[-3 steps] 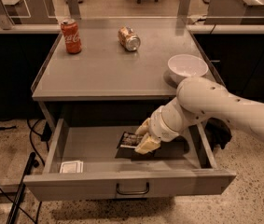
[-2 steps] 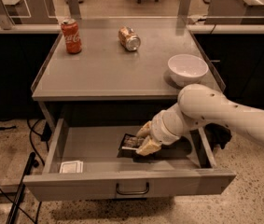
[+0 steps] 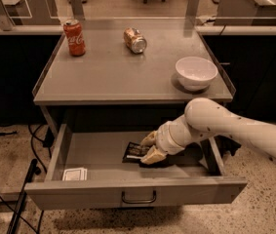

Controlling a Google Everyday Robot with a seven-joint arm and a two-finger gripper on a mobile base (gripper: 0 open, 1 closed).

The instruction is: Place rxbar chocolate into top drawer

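The top drawer [image 3: 136, 189] is pulled out under the grey table, with its dark wire handle [image 3: 138, 198] centred on the front panel. The rxbar chocolate [image 3: 133, 151], a dark flat bar, lies low inside the drawer at its middle. My gripper [image 3: 150, 147] is down inside the drawer at the bar's right end, with the white arm [image 3: 225, 126] reaching in from the right. The bar's right end is hidden behind the gripper.
A small white card [image 3: 74, 173] lies at the drawer's front left. On the tabletop [image 3: 113, 77] stand a red cola can [image 3: 74, 37], a tipped can [image 3: 135, 40] and a white bowl [image 3: 196, 72]. Black cables [image 3: 1, 179] lie on the floor at left.
The arm has shifted slightly; the gripper stays in the drawer at the bar, and the bar has hardly moved.
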